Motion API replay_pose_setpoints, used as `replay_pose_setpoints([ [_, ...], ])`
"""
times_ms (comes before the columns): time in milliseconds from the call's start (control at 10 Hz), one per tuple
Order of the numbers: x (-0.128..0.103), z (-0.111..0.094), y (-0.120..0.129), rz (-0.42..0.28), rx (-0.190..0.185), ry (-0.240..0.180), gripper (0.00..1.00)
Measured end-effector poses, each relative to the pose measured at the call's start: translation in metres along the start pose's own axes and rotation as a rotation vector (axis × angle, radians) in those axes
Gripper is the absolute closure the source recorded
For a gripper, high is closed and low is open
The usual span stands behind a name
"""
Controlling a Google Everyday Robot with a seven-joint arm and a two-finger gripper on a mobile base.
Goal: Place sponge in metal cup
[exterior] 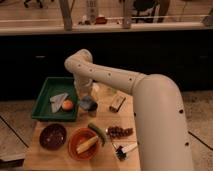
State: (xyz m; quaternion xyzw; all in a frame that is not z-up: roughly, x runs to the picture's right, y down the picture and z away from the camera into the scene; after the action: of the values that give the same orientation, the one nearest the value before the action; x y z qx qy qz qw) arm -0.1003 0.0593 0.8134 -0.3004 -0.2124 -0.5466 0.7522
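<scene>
At table left: green tray, with a crumpled pale cloth and an orange fruit inside. Just off the tray's right edge: metal cup, dark, upright as far as I can see. Gripper hangs directly over the cup, at the end of the white arm that drops in beside the tray's right wall. Gripper state: cannot tell, the wrist hides it. Sponge reads as the bluish patch at the cup's mouth. Cannot tell if it is held, resting on the rim, or partly in. Further right of the tray: pale cup, then brown-and-tan block.

Risks, my read:
- Sponge looks about cup-wide, so an off-centre release could hang it on the rim or roll it off toward the tray.
- Pushing down to seat it could tip or skid the light cup. Nothing braces it.
- Soft sponge may cling to the gripper on retreat and drag back out, or lift the cup.
- Wrist sits close to the tray's right wall and the pale cup, so a sideways correction could bump either.
</scene>
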Motion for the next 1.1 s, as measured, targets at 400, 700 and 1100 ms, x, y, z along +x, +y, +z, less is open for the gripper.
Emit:
replay_pose_setpoints([
  [400,0.0046,0.0042,0.0047,0.016,-0.009,-0.013,0.96],
  [700,0.0068,0.0045,0.0098,0.019,-0.018,-0.032,0.65],
  [1100,0.0069,0.0039,0.011,0.02,-0.021,-0.042,0.26],
])
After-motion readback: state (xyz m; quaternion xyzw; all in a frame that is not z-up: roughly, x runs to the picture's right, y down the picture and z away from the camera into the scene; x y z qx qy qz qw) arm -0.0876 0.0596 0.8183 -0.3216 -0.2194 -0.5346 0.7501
